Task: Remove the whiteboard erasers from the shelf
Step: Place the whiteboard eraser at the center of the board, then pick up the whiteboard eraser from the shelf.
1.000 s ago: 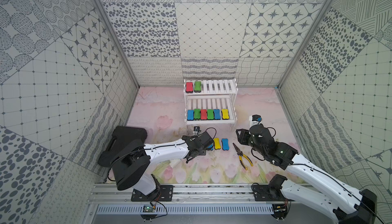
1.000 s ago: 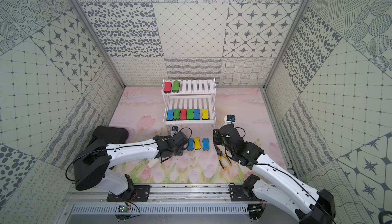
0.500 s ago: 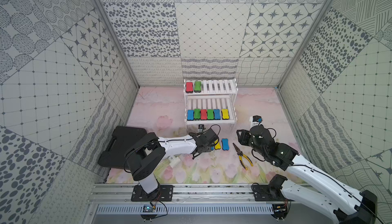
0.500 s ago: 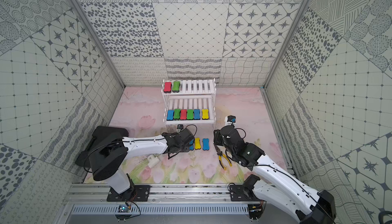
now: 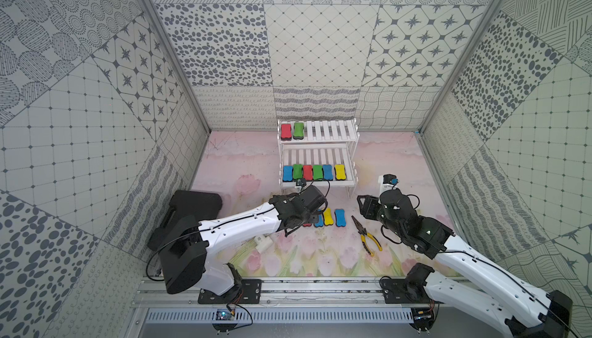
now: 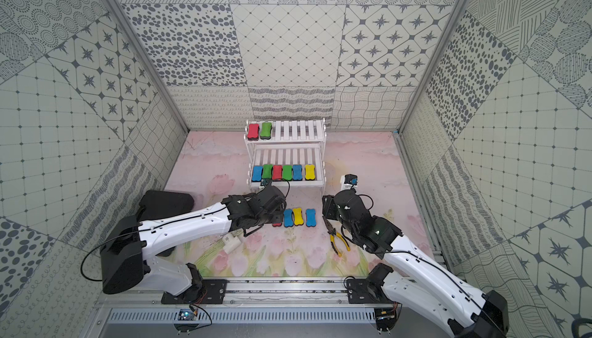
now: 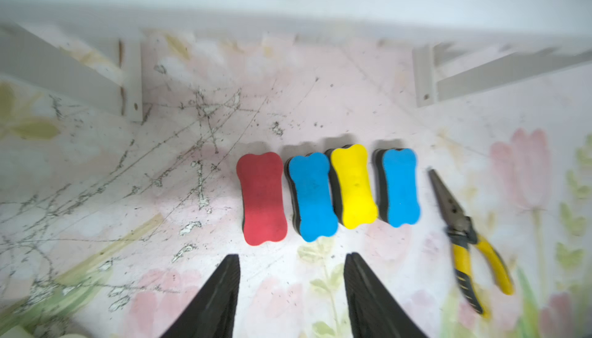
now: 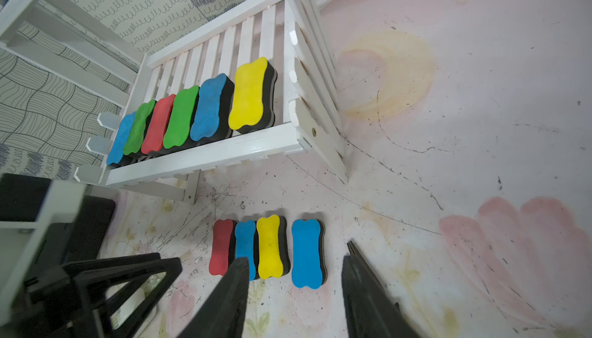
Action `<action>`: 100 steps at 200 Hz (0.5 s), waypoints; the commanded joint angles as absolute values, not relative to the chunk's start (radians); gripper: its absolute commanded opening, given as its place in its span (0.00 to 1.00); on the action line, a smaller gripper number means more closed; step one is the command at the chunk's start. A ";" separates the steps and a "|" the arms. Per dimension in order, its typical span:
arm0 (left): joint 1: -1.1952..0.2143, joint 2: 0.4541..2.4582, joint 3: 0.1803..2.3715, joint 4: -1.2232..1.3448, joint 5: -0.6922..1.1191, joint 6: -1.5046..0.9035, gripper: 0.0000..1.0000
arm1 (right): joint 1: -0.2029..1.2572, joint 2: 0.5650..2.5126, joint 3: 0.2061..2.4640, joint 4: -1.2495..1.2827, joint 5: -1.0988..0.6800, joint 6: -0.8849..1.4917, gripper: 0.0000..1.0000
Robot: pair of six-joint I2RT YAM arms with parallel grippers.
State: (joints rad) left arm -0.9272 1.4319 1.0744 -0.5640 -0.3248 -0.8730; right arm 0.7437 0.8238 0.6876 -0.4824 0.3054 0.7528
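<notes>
Since the frame one second ago, the left gripper (image 7: 292, 256) has been drawn back from the row of erasers on the bench (image 5: 243, 160). The red eraser (image 7: 262, 197), hidden under the gripper at that time, is now exposed. The right arm is almost unchanged.

The jaws of the left gripper are set apart, and nothing is held between them. The red eraser lies just ahead of the fingertips and is not touched. It forms one end of a row of four, followed by a blue eraser (image 7: 312, 197), a yellow eraser (image 7: 352, 185) and a second blue eraser (image 7: 398, 187). The first three lie close together; the last is set slightly apart. Pliers (image 7: 464, 234) lie just beyond the far end of the row.

The right gripper (image 8: 294, 258) is held above the bench near the pliers. Its jaws are apart, and nothing is held. The row lies just ahead of its fingertips, and the shelf (image 5: 320, 155) stands further ahead.

Eight erasers are on the shelf. Six (image 5: 317, 172) are lined up along the front of the lower tier. A red one (image 5: 285, 131) and a green one (image 5: 298, 130) are placed at one end of the upper tier.

A black case (image 5: 195, 205) lies well to the left of the left gripper. A white block (image 5: 264, 243) lies beside the left forearm.
</notes>
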 commanded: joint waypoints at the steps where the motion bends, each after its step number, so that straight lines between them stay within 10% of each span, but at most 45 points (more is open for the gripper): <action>1: -0.888 1.344 1.284 -0.814 -0.314 -0.724 0.57 | 0.739 0.820 0.699 -0.461 0.295 0.756 0.51; 100: -0.635 1.738 2.148 -1.046 -0.233 -0.389 0.56 | 0.733 0.848 0.701 -0.459 0.298 0.755 0.50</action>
